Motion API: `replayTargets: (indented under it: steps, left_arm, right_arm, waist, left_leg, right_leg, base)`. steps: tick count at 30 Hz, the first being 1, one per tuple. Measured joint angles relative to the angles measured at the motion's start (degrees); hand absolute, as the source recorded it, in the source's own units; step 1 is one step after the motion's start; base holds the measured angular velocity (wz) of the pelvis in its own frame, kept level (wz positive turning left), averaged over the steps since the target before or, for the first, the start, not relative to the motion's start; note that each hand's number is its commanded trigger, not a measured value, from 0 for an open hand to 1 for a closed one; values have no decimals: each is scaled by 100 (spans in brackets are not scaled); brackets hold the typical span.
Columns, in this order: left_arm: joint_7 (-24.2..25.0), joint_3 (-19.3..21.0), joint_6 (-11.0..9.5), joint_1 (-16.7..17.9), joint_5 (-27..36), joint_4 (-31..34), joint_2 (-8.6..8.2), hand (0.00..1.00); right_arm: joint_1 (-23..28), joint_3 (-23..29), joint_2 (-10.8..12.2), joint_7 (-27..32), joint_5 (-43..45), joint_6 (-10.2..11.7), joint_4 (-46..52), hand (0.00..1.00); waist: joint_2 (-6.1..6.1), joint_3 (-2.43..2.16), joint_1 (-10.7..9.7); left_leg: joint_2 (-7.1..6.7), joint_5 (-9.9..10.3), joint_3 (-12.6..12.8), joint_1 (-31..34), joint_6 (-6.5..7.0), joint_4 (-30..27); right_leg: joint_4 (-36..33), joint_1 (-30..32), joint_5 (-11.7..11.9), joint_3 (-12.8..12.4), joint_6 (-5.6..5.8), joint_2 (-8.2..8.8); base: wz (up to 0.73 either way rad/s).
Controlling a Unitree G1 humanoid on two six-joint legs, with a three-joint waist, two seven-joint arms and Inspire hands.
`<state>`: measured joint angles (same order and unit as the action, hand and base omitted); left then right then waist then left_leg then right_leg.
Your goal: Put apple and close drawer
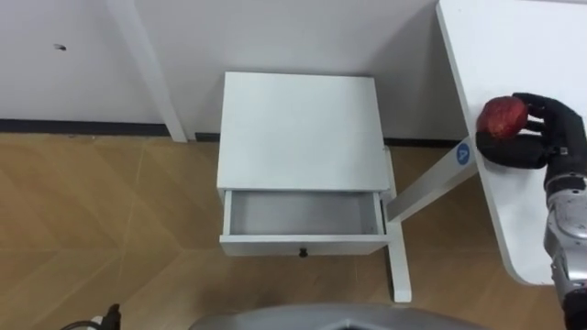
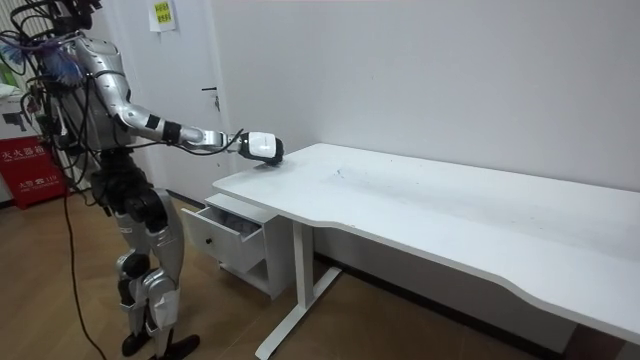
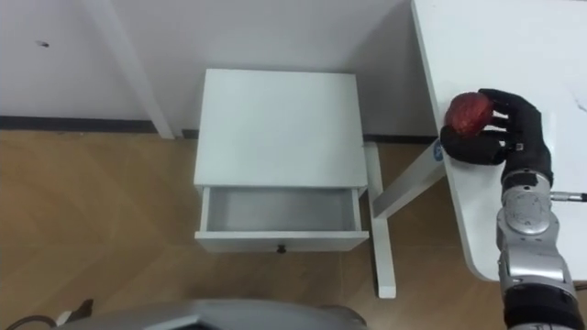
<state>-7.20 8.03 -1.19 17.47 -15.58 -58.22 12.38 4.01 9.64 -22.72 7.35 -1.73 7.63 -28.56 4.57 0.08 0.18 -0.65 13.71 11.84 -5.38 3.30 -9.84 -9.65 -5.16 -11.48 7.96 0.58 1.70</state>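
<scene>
Right hand (image 1: 543, 139): on the bench (image 1: 514, 41) near its left edge, fingers and thumb curled about the apple (image 1: 501, 115), which sits at the hand's left side.

Apple: red, roundish, no long axis to align; on or just above the bench top, cannot tell which.

Drawer (image 1: 303, 214): pulled open, inside bare, in the white cabinet (image 1: 298, 128); lies to the left of the hand, nearer the robot and lower than the bench.

Judged requirement: carry leftward and down over the opening; the right hand serves.
</scene>
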Motion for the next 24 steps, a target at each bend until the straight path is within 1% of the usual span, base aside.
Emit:
replayTargets:
  steps: [6,11,16,20,22,24]
  left_arm:
    - [9,-1,-11,-19,-1,-143,0,0]
    - [38,-1,-11,-16,-17,-146,0,0]
    - [60,-1,-11,-17,-19,-147,0,0]
    - [66,-1,-8,-20,-27,-141,0,0]
    - [69,-21,-5,-22,-34,-139,-1,0]
    - [68,-73,-4,-38,-34,-136,-8,0]
  right_arm:
    - [-1,-30,1,-57,10,27,2,100]
    - [-2,-120,2,-72,39,55,9,100]
    - [-6,-162,2,-108,233,71,13,100]
    - [-5,-204,3,-113,266,75,75,100]
    - [-5,-274,4,-105,403,44,207,100]
    - [0,-519,42,-109,667,29,489,100]
  waist:
    - [19,3,15]
    - [54,18,18]
    - [84,6,24]
    - [73,10,39]
    - [58,8,45]
    - [19,20,73]
  left_leg:
    - [-1,0,-21,-1,0,5]
    - [-2,0,-23,-7,0,4]
    - [-3,0,-23,-1,0,-3]
    - [-3,0,-21,19,0,-29]
    - [-3,0,-20,66,0,-61]
    - [2,0,-7,88,0,-68]
  right_leg:
    - [0,-8,0,2,0,-2]
    - [1,-51,0,2,0,-2]
    - [0,-50,0,2,0,-1]
    - [0,-33,0,3,0,2]
    - [-2,14,0,0,0,3]
    - [-4,51,5,-3,-8,-2]
  base:
    - [0]
    - [0]
    - [0]
    - [0]
    - [0]
    - [-4]
